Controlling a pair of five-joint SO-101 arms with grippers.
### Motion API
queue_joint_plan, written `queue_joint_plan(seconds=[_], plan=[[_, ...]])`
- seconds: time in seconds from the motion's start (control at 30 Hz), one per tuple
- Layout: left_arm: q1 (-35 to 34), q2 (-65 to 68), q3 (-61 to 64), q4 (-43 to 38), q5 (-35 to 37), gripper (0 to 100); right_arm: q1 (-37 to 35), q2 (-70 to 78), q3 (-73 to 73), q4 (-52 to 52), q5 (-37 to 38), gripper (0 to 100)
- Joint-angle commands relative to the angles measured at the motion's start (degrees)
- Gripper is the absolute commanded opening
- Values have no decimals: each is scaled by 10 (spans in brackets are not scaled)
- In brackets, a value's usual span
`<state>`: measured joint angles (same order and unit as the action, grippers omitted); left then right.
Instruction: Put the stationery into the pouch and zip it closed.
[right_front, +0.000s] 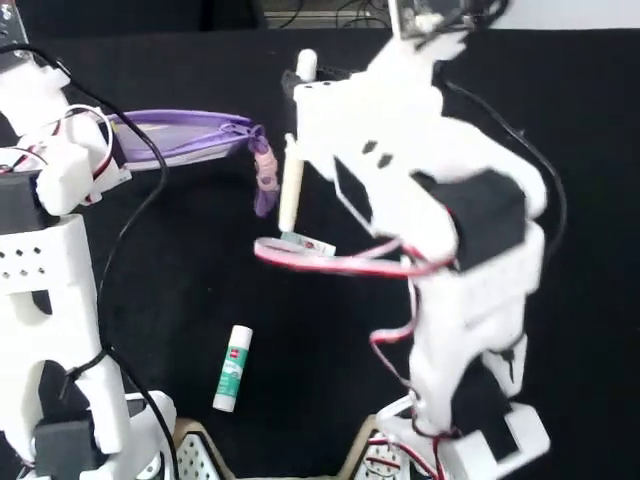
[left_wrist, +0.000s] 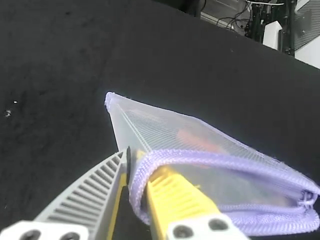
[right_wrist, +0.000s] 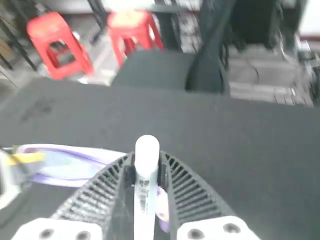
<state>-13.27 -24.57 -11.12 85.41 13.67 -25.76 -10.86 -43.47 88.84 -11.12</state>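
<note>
— Pouch: where is it?
— At about 10 o'clock held up above the black table. It is white mesh with purple edging, and its zip end, with a pink pull, points toward 3 o'clock. The left claw is clamped on the open rim, with the yellow finger inside the mouth and the grey finger outside. Something orange shows through the mesh (too blurred to name).
— And the right claw?
— The right claw is closed around a white pen. The pen is just beside the zip end, on its 3 o'clock side. I cannot tell whether its lower tip touches the table.
— Anything lying loose?
— A glue stick with a green label lies on the table near 6 o'clock, well apart from the pouch.
</note>
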Motion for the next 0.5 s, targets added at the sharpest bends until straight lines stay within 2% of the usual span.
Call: queue_joint_plan(seconds=[0.0,0.17,0.37,0.47], plan=[[8,-10,-13,-1,-3,29,-39,-65,-23,-4,29,11],[8,-10,13,-1,-3,29,-81,-138,-22,44,98,11],[9,-11,14,2,-3,29,-89,-219,-16,108,106,11],[9,-11,15,3,-3,29,-89,-269,40,116,127,11]])
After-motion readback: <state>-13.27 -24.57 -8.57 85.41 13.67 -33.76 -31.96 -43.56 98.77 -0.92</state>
